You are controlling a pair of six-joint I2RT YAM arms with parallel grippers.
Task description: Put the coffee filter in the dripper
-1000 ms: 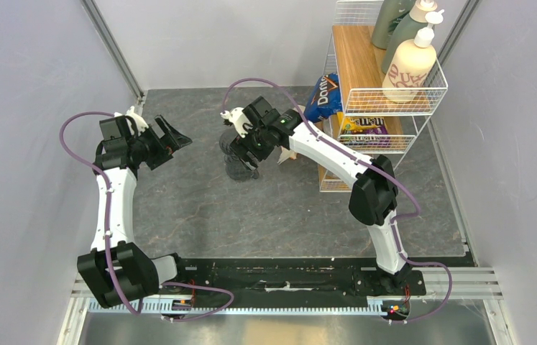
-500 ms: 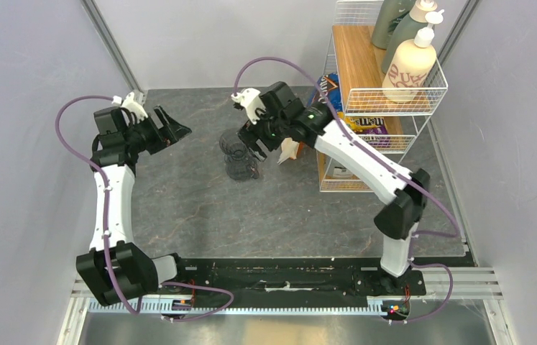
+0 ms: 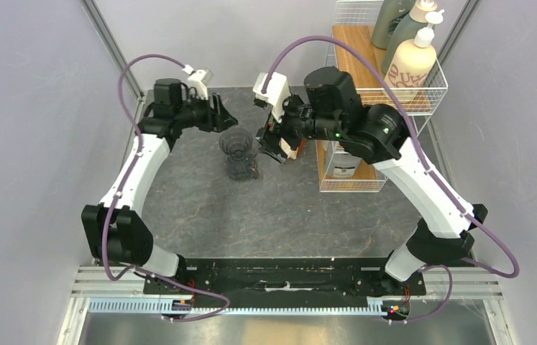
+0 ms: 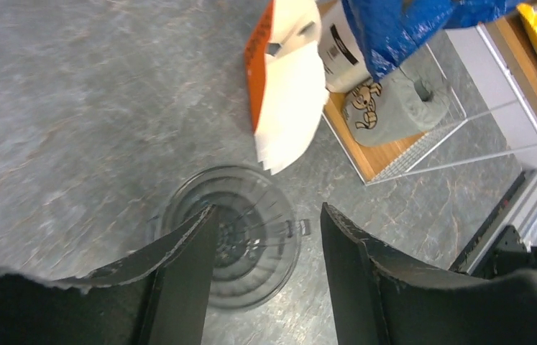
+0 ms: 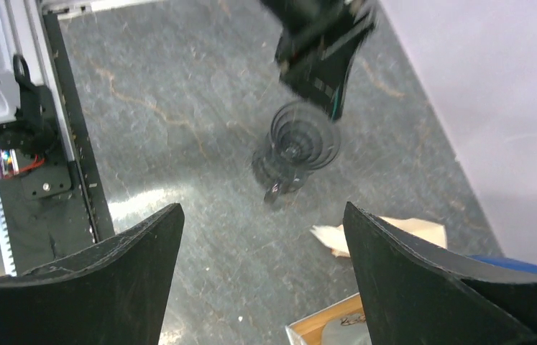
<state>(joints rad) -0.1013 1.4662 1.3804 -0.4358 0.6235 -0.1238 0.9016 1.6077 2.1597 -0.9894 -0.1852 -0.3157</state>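
Dripper (image 3: 237, 147): we count one.
Filter packet (image 4: 290, 86): one.
Bottles (image 3: 409, 68): we count three, far right.
Wire rack (image 3: 395, 100): one.

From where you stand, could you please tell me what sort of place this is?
Likely a robot test booth dressed as a kitchen corner: plain grey walls around a stone-look table, a wire rack holding bottles, and a coffee dripper standing on the table.

My arms: white shells, black joints
My left arm (image 3: 132, 176) and right arm (image 3: 430, 190) carry white covers between black joint housings; a purple cable (image 3: 125, 75) loops along each, a green light (image 3: 336, 134) glows by my right wrist, and my fingers (image 4: 179, 273) are rough-edged matte black.
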